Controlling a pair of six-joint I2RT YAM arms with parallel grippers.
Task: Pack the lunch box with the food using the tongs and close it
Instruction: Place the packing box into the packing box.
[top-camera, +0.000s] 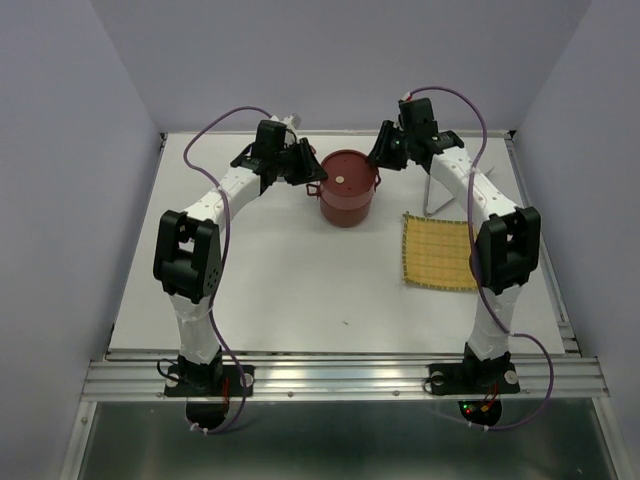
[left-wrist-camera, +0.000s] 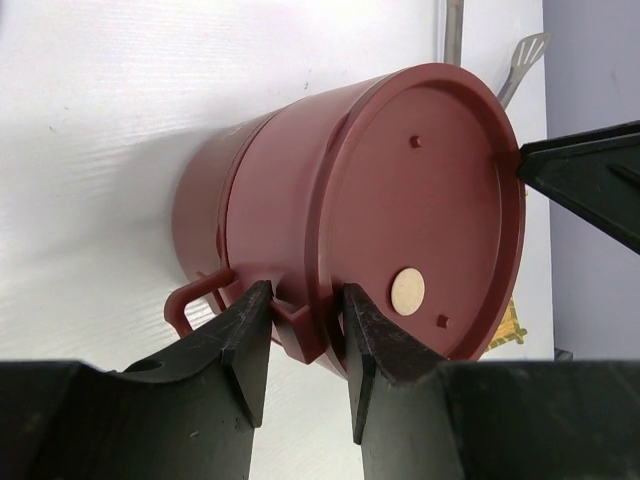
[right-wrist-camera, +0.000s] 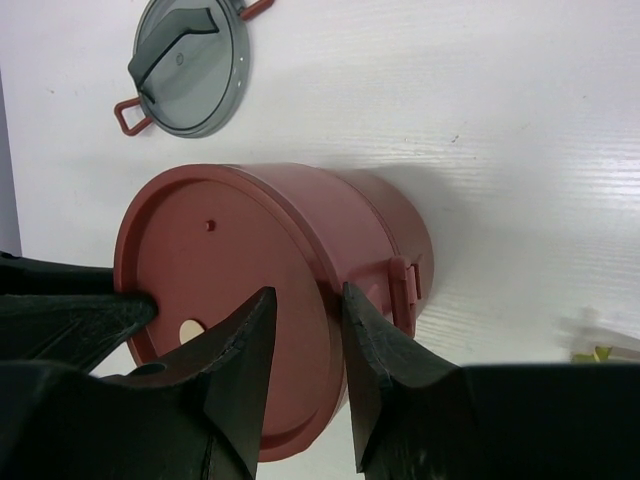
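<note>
You have the lunch box (top-camera: 345, 190) lidded on the surface (top-camera: 280, 280), left of the mat (top-camera: 440, 250). Your left hand (left-wrist-camera: 305, 295) pinches its rim by the side clasp (left-wrist-camera: 300, 325). Your right hand (right-wrist-camera: 306, 293) straddles the rim (right-wrist-camera: 290, 215), grip unclear. It looks rigid and slick, so hold the clasps.

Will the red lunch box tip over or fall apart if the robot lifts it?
Probably stiff: the lunch box looks like hard plastic tiers. It is tall and round, so a sideways push might tip it and set it rolling. The side clasp sticks out from the wall, but the tiers will likely stay together.
</note>
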